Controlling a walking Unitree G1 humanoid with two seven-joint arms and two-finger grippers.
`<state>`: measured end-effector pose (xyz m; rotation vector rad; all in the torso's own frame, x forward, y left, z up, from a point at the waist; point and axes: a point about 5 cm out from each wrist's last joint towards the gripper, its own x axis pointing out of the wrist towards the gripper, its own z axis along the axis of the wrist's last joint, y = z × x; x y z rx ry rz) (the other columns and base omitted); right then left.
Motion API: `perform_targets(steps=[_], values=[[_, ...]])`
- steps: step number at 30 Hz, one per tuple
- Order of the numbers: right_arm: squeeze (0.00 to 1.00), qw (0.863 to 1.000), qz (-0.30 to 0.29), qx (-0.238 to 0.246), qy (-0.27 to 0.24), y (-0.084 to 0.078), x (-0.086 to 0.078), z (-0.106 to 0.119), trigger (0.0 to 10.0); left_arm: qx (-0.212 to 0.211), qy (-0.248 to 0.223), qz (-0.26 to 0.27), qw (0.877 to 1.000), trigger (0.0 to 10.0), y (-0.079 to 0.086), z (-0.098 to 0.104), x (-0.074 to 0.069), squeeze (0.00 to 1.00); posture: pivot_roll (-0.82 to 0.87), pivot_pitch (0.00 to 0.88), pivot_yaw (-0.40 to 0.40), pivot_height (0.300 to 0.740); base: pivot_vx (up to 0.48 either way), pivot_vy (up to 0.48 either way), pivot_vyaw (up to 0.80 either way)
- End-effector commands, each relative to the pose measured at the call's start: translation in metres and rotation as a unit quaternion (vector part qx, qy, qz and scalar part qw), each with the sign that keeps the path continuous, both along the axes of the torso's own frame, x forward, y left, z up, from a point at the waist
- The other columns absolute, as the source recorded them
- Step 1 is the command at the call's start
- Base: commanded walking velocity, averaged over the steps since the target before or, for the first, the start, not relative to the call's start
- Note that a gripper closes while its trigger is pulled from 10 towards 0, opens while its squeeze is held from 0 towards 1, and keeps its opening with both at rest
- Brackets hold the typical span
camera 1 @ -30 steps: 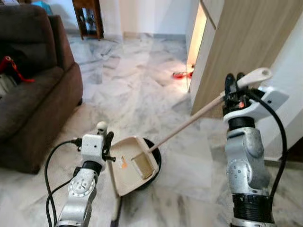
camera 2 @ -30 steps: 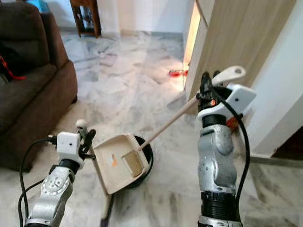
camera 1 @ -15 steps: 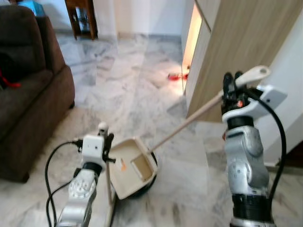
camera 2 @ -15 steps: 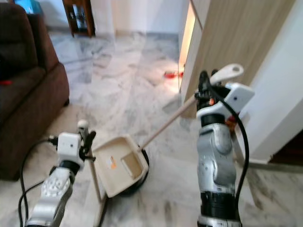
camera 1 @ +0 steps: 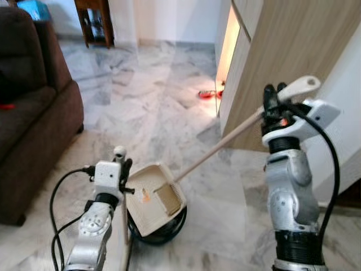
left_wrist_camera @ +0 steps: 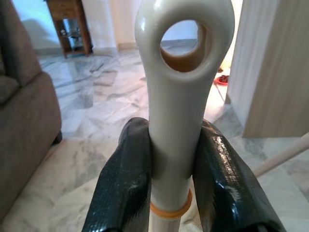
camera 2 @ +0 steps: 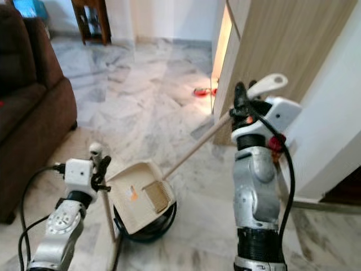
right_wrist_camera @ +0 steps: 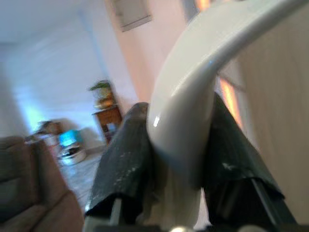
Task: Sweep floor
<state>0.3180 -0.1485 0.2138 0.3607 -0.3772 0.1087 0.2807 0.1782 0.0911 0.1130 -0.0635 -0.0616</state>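
Cream plastic fills the nearest ground: the dustpan [camera 1: 152, 195] is held up above the marble floor [camera 1: 152, 107] between the two arms, a small orange scrap [camera 1: 146, 196] lying in its tray, a black bucket under it. The left gripper [left_wrist_camera: 174, 164] pinches the looped broom handle [left_wrist_camera: 181, 96] upright just beside the pan. The right gripper [camera 1: 274, 101] is clamped on the top of the long dustpan handle [camera 1: 220, 147], which slants down to the pan. Open marble lies ahead, bounded by a brown sofa [camera 1: 28, 113] on the left and a wooden cabinet [camera 1: 287, 51] on the right. Something red [camera 1: 208, 94] lies at the cabinet's lit edge, and a dark wooden stand [camera 1: 93, 22] sits farthest back.
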Motion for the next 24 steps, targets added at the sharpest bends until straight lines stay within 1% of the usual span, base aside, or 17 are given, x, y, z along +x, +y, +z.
perform_targets(steps=[1, 5, 9, 10, 12, 14, 18, 20, 21, 22, 23, 24], values=[[0.0, 0.999, 0.002, 0.009, -0.049, 0.0, -0.004, 0.02, 10.0, -0.004, -0.028, -0.017, 0.999, 10.0, -0.008, 0.011, 0.003, 0.0, 0.04, 0.0, -0.015, 0.74, 0.0, 0.0, 0.0], [0.0, 0.998, 0.0, -0.002, -0.063, 0.003, -0.006, 0.025, 10.0, -0.003, -0.027, -0.017, 0.999, 10.0, -0.008, 0.011, 0.003, 0.0, 0.04, 0.0, -0.015, 0.74, 0.0, 0.0, 0.0], [0.0, 0.996, 0.002, -0.028, -0.08, 0.008, -0.008, 0.03, 10.0, -0.003, -0.027, -0.018, 0.999, 10.0, -0.008, 0.011, 0.003, 0.0, 0.04, 0.0, -0.015, 0.74, 0.0, 0.0, 0.0], [0.0, 0.995, 0.008, -0.037, -0.091, 0.013, -0.009, 0.035, 10.0, -0.004, -0.027, -0.019, 0.999, 10.0, -0.008, 0.011, 0.003, 0.0, 0.03, 0.0, -0.014, 0.74, 0.0, 0.0, 0.0], [0.0, 0.995, 0.01, -0.042, -0.095, 0.015, -0.009, 0.036, 10.0, -0.004, -0.026, -0.019, 0.999, 10.0, -0.008, 0.011, 0.003, 0.0, 0.03, 0.0, -0.014, 0.74, 0.0, 0.0, 0.0], [0.0, 0.993, 0.009, -0.06, -0.105, 0.017, -0.01, 0.038, 10.0, -0.005, -0.026, -0.018, 0.999, 10.0, -0.008, 0.011, 0.003, 0.0, 0.03, 0.0, -0.014, 0.74, 0.0, 0.0, 0.0], [0.0, 0.99, 0.003, -0.061, -0.13, 0.021, -0.013, 0.045, 10.0, -0.005, -0.027, -0.018, 0.999, 10.0, -0.009, 0.012, 0.003, 0.0, 0.04, 0.0, -0.016, 0.74, 0.0, 0.0, 0.0], [0.0, 0.988, 0.008, -0.068, -0.139, 0.025, -0.015, 0.047, 10.0, -0.005, -0.027, -0.017, 0.999, 10.0, -0.008, 0.012, 0.003, 0.0, 0.04, 0.0, -0.016, 0.74, 0.0, 0.0, 0.0], [0.0, 0.987, 0.016, -0.073, -0.145, 0.03, -0.017, 0.049, 10.0, -0.005, -0.027, -0.017, 0.999, 10.0, -0.008, 0.012, 0.003, 0.0, 0.04, 0.0, -0.017, 0.74, 0.0, 0.0, 0.0], [0.0, 0.987, 0.016, -0.073, -0.145, 0.03, -0.017, 0.049, 10.0, -0.005, -0.027, -0.017, 0.999, 10.0, -0.008, 0.012, 0.003, 0.0, 0.04, 0.0, -0.017, 0.74, 0.0, 0.0, 0.0], [0.0, 0.984, 0.025, -0.086, -0.153, 0.034, -0.019, 0.05, 10.0, -0.005, -0.027, -0.018, 0.999, 10.0, -0.009, 0.012, 0.003, 0.0, 0.04, 0.0, -0.017, 0.74, 0.0, 0.0, 0.0], [0.0, 0.983, 0.027, -0.091, -0.156, 0.035, -0.02, 0.05, 10.0, -0.005, -0.027, -0.018, 0.999, 10.0, -0.009, 0.012, 0.003, 0.0, 0.04, 0.0, -0.017, 0.74, 0.0, 0.0, 0.0]])
